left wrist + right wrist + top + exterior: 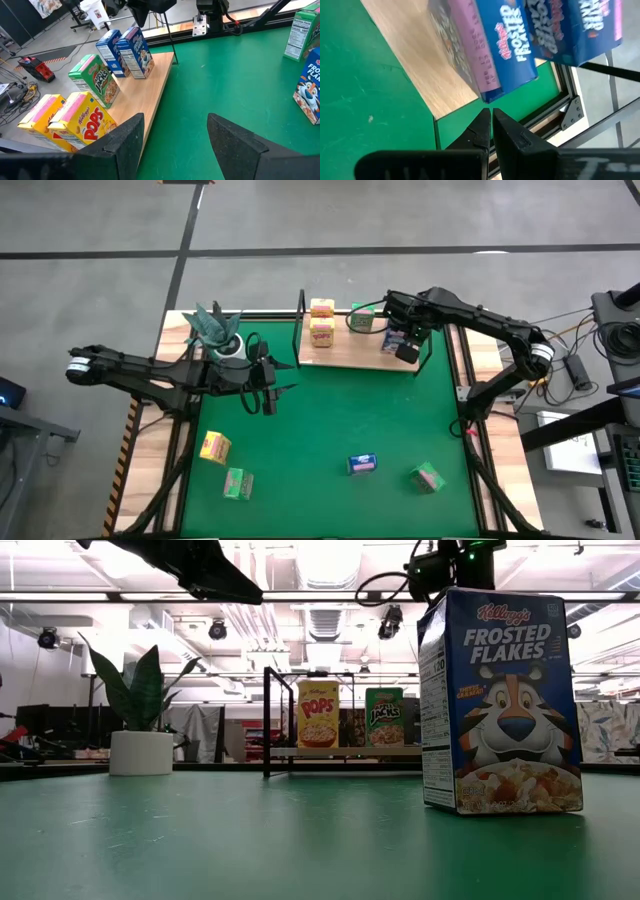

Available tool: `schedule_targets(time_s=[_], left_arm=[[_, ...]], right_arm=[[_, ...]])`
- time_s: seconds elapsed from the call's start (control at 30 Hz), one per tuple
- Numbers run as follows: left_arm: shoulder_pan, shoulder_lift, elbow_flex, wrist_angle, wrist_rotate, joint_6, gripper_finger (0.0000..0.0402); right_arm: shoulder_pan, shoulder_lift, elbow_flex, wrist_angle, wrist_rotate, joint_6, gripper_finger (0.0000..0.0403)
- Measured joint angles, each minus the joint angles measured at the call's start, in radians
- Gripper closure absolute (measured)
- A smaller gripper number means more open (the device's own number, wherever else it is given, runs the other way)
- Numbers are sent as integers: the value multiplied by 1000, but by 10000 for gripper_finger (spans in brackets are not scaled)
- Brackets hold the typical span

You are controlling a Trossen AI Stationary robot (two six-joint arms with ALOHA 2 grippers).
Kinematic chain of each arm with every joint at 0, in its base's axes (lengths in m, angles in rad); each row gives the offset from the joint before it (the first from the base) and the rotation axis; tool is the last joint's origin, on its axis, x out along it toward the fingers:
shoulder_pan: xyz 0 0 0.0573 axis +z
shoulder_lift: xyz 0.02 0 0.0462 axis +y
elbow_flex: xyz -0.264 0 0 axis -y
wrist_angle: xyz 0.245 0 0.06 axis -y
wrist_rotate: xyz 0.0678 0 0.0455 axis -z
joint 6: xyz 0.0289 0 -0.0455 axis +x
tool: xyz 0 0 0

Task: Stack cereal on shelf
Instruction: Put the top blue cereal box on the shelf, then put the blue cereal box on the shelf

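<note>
Midway through stocking, judging by the count. Found five boxes on the shelf [350, 354]: two yellow pair [322, 321], one green box [362, 319], two blue pair [396, 338] at the end by the right arm. Left four more on the mat [330, 420]: loose yellow [215, 447], loose green [238, 483], loose blue [362, 465], and far green [427, 477], all well apart from the shelf.

Saw the right gripper [490, 113] pinched closed on nothing, tips just beside the lower corner of the blue pair, over the shelf's edge. Could not tell whether touching. Read as tidying or parting from a box set down there.

Saw the left gripper [270, 394] half open and empty, hanging above the mat near the shelf's other end, facing the shelf rather than the loose boxes.

Judged the next move to be a fetch. Called for turning a gripper down toward one of the four loose boxes, likeliest loose yellow or loose green on the left arm's side, straddling its narrow faces with parted jaws, closing, then lifting over the shelf's wire frame without knocking the standing boxes.
</note>
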Motion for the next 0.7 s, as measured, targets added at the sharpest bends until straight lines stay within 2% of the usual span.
schedule_targets(time_s=[0.3, 0.43, 0.7], left_arm=[[0, 0, 0, 1, 0, 0, 200], [0, 0, 0, 1, 0, 0, 200], [0, 0, 0, -12, 0, -9, 200]], right_arm=[[7, -12, 50, 70, -104, 4, 394], [12, -20, 51, 140, -202, -14, 394], [159, -74, 47, 338, -240, -23, 394]])
